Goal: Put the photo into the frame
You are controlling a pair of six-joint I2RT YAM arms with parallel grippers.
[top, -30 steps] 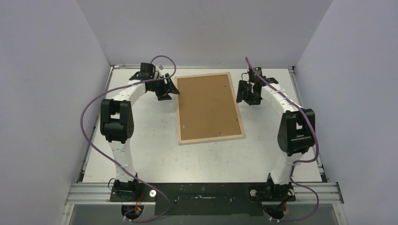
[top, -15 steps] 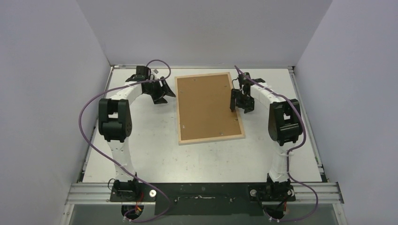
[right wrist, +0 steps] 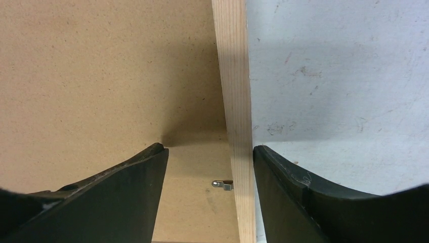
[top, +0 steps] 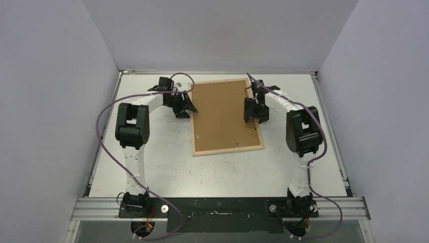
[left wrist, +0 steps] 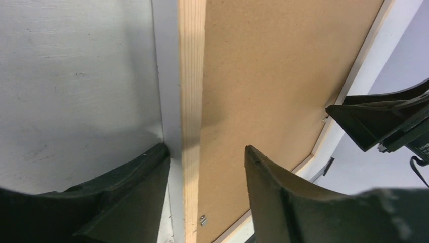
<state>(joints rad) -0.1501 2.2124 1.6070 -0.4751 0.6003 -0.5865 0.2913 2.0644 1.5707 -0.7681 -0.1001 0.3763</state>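
The frame (top: 227, 150) lies back-up in the middle of the top view, slightly skewed. Its pale wood rails surround a plain brown backing board (top: 222, 116) that fills the opening. The photo shows in none of the views; it may already sit under that board, though this cannot be told from here. The left gripper (top: 186, 105) is at the frame's left long rail, towards its upper left. In the left wrist view its jaws (left wrist: 205, 149) stand apart astride the rail (left wrist: 192, 101), one finger over the table and the other over the board, gripping nothing. The right gripper (top: 251, 112) is at the opposite long rail. In the right wrist view its jaws (right wrist: 209, 148) are likewise apart and astride the wood (right wrist: 232, 91), the outer finger just beside the rail and the inner one off it. The step in hand looks like taking the frame by both long sides, either to turn it or to get at its back. The next move would call for both pairs of jaws to close squarely on the thin rails together, so the frame does not twist or skid on the white table (top: 152, 167). By count there is one frame, one backing board, two grippers and no photo in sight. One small metal retaining tab (right wrist: 222, 185) shows in the right wrist view and another (left wrist: 203, 219) in the left wrist view.
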